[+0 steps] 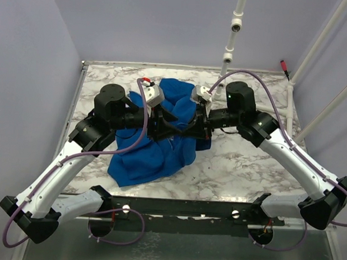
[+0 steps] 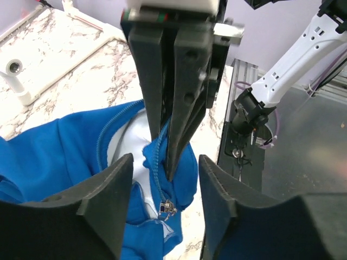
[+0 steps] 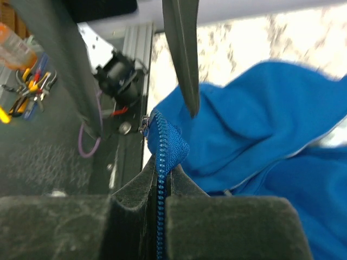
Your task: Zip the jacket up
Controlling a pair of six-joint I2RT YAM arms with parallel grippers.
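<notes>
The right gripper point(image 3: 161, 181) is pinched shut on the zip edge point(image 3: 160, 143) of the jacket point(image 1: 157, 159), which lies bunched at the middle of the table point(image 1: 236, 169), likely to hold the teeth taut, while the left gripper point(image 2: 165, 162) stands open astride that edge, seemingly placed to take the slider point(image 2: 167, 207) just below.

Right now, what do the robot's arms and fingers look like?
Both arms, the left arm and the right arm, have white shells with chunky black joints. A purple cable loops along each. The fingers are dark grey, flat and wedge-shaped.
</notes>
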